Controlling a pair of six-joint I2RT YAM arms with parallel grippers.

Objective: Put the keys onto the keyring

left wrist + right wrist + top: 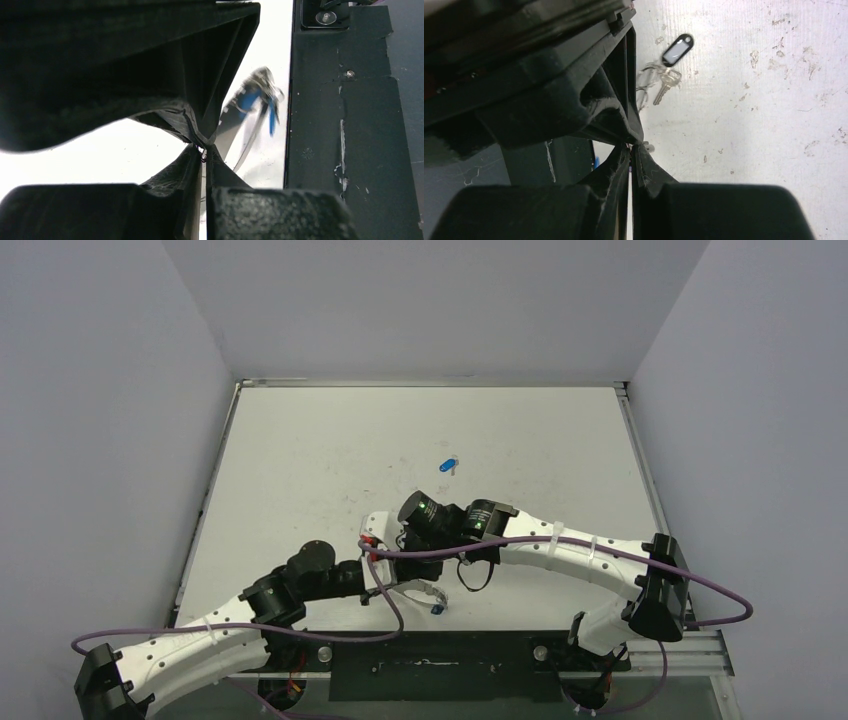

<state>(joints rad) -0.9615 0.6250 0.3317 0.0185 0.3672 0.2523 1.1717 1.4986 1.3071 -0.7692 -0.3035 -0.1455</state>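
blue keys (248, 98) hang on the keyring (227, 127), clamped in the left fingers (175, 112); right fingers (614, 120) together; one blue key (448, 464) left loose on the table (300, 460).

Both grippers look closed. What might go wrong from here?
1. The left gripper pinches the thin keyring with only its fingertips; the blurred end carrying blue keys may swing or slip out.
2. The right gripper is shut with no key clearly in it, while the black-tagged key lies on the table; threading may come up empty.
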